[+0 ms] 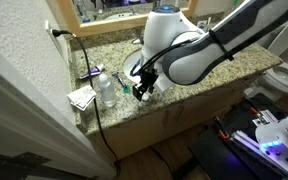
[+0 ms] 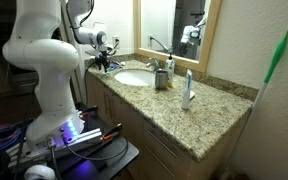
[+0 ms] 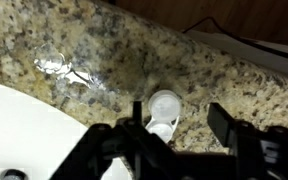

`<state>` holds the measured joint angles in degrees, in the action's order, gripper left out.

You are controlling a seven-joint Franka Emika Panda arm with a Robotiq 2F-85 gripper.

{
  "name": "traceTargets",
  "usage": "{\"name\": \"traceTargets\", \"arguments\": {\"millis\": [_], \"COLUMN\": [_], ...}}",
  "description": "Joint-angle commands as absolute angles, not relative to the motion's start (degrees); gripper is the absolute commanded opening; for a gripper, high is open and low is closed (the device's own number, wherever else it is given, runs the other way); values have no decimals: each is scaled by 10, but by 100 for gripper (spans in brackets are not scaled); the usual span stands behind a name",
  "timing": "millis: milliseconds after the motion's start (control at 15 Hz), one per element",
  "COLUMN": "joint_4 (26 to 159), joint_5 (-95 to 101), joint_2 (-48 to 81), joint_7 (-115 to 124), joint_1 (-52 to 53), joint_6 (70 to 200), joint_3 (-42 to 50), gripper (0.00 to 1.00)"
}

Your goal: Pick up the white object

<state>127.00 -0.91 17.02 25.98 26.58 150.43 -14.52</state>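
Note:
The white object (image 3: pixel 164 105) is a small contact lens case lying on the speckled granite counter (image 3: pixel 104 50), right beside the white sink rim (image 3: pixel 24 125). In the wrist view my gripper (image 3: pixel 177 118) is open, with its dark fingers on either side of the case. The case sits close to the left finger, and the right finger stands well apart from it. In both exterior views the gripper (image 1: pixel 142 85) (image 2: pixel 104 62) hangs low over the counter next to the sink, and in the first the case shows just below it.
A clear plastic bottle (image 1: pixel 106 90) and paper packets (image 1: pixel 81 97) lie at the counter's end by the wall, under a black cord (image 1: pixel 87 55). The sink (image 2: pixel 134 77), faucet (image 2: pixel 156 45), a cup (image 2: pixel 162 78) and an upright white tube (image 2: pixel 188 90) stand further along.

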Motion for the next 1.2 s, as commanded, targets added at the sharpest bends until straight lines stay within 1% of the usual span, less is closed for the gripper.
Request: {"name": "traceTargets", "arguments": {"millis": [0,67,133,200,533,600,1133], "joint_4": [1273,1273,1272,1271,1271,1276,1267], "joint_5": [-4,-5,-5,-5,-7,-5,-21], "joint_2": [169,170,171,173,168,163,180], "joint_7": [269,269,269,269,263,263,254], "joint_1": [266,266,265,266,264,265,258], "joint_6": [1496,1497,1498,1498,1503,1523,1510], "joint_3": [-142,-142,-142,-142,-145,-145,-150], "gripper": [94,94,98,100,100,100,100]}}
